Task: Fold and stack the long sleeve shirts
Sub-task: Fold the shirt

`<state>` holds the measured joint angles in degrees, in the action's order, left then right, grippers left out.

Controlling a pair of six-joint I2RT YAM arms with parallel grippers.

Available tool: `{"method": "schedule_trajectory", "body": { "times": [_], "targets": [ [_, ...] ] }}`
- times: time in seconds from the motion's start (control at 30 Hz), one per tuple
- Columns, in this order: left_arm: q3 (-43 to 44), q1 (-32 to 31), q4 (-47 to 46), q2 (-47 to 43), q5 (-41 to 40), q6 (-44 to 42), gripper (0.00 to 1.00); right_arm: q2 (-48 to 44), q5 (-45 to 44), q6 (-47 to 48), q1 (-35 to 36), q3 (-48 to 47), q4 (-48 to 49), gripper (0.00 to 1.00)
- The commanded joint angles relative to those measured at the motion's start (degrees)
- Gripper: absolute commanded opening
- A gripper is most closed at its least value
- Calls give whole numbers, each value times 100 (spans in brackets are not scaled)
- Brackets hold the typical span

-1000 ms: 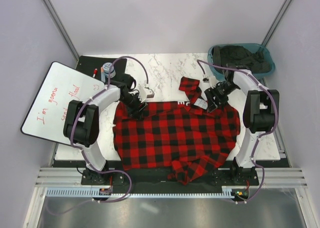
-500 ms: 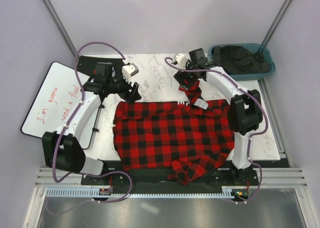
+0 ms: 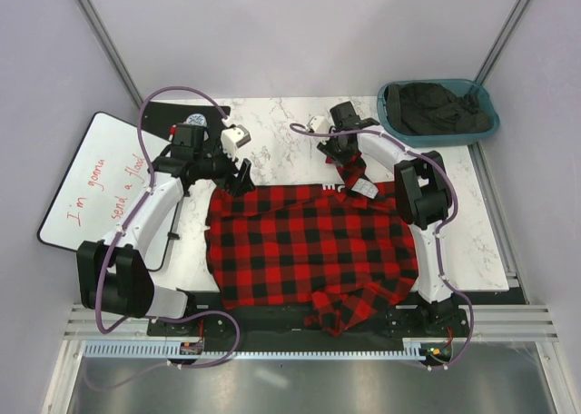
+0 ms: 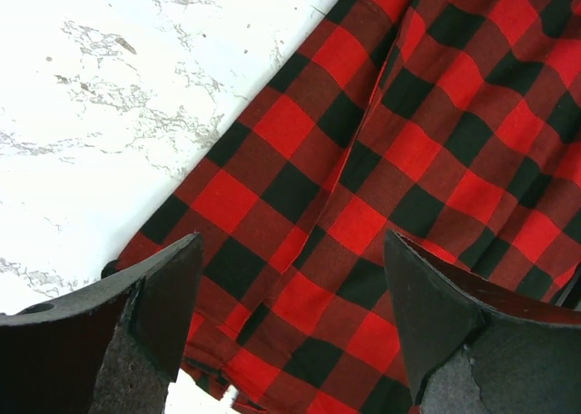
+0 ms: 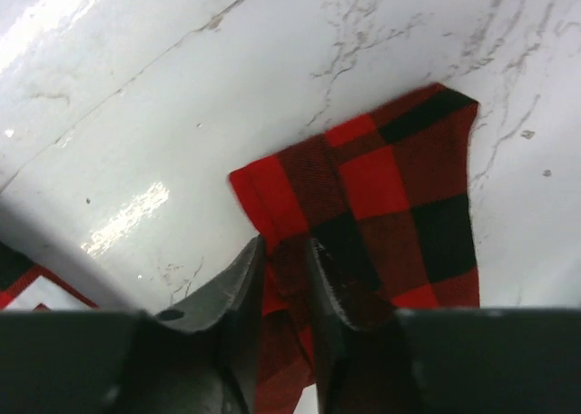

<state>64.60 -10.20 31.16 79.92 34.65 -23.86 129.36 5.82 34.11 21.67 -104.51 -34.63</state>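
Observation:
One of the long sleeve shirts [image 3: 318, 241], in red-and-black check, lies spread across the marble table, with a white neck label [image 3: 363, 187] near its far edge. A sleeve [image 3: 349, 164] runs from that edge toward the back. My right gripper [image 3: 339, 153] is closing on the sleeve end; in the right wrist view the cuff [image 5: 390, 178] is between the jaws of that gripper [image 5: 286, 251], not yet pinched. My left gripper [image 3: 243, 173] hovers open over the shirt's far left corner. In the left wrist view its fingers [image 4: 154, 305] straddle folded check cloth [image 4: 381, 160] without touching it.
A teal bin [image 3: 481, 123] holding dark clothes stands at the back right. A whiteboard [image 3: 100, 182] with red writing leans off the table's left side, beside a black mat [image 3: 168, 114]. The shirt's near hem hangs over the front edge [image 3: 345, 310].
The right arm swung from the shirt's right shoulder to the sleeve end at the back and is closing on it. The left gripper let go of the far left corner, opened and lifted.

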Motion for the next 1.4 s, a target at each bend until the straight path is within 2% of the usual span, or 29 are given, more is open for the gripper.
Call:
{"method": "schedule_trajectory", "body": {
  "times": [0.0, 0.03, 0.13, 0.3, 0.33, 0.4, 0.43, 0.53, 0.6, 0.73, 0.77, 0.9, 1.0, 1.03, 1.07, 1.1, 1.13, 1.2, 1.37],
  "targets": [
    [316, 44, 56, -12, 50, 57, 87, 80, -301, 52, 48, -595, 63, 21],
    [438, 53, 101, 6, 59, 39, 87, 63, -206, 17, 39, -667, -95, 8],
    [606, 62, 224, -29, 94, -101, 87, -270, 49, -97, 39, -799, -306, 0],
    [712, 53, 294, -336, 349, -602, 87, -929, 542, -185, 39, -1255, -1018, 0],
    [729, 53, 286, -493, 427, -951, 88, -1035, 647, -194, 39, -1274, -1237, 0],
    [686, 44, 225, -696, 665, -1339, 89, -1333, 1121, -229, 39, -1212, -1501, 0],
    [633, 44, 181, -906, 744, -1741, 99, -1474, 1323, -238, 39, -1186, -1816, 0],
    [432, 18, 137, -1223, 1200, -2655, 100, -1807, 2167, -264, 39, -1090, -2431, 0],
    [273, -96, -91, -1513, 1447, -2965, 100, -2028, 2745, -317, 39, -844, -2583, 0],
    [-287, -964, -679, -1874, 1089, -3476, 100, -2511, 3687, -370, 39, -518, -3039, 0],
    [-429, -1376, -951, -1953, 826, -3485, 100, -2564, 3819, -352, 48, -422, -3119, 0],
    [-817, -2231, -1787, -1963, 280, -3775, 99, -2889, 4032, -404, 136, -176, -3340, 0],
    [-590, -2592, -1841, -1770, 103, -3102, 97, -3188, 4163, -1062, 136, 184, -2989, 0],
    [-371, -2654, -1893, -1595, -1, -2194, 96, -3476, 4129, -1316, 136, 351, -2466, 0],
    [-273, -2767, -1920, -1489, -368, -1663, 96, -3662, 4041, -1615, 136, 796, -2069, 0],
    [-90, -2795, -1955, -1401, -580, -1066, 95, -3855, 3945, -2270, 144, 1027, -1273, 0],
    [-9, -2795, -1860, -1261, -748, -85, 94, -4188, 3822, -2564, 136, 1238, -900, 0],
    [27, -2812, -1841, -1251, -1057, 982, 94, -4453, 3471, -3301, 136, 1678, -49, 0],
    [-202, -3049, -2253, -1418, -1382, 1963, 97, -5087, 2968, -4332, 144, 2206, 1019, 0]
  ]
}}
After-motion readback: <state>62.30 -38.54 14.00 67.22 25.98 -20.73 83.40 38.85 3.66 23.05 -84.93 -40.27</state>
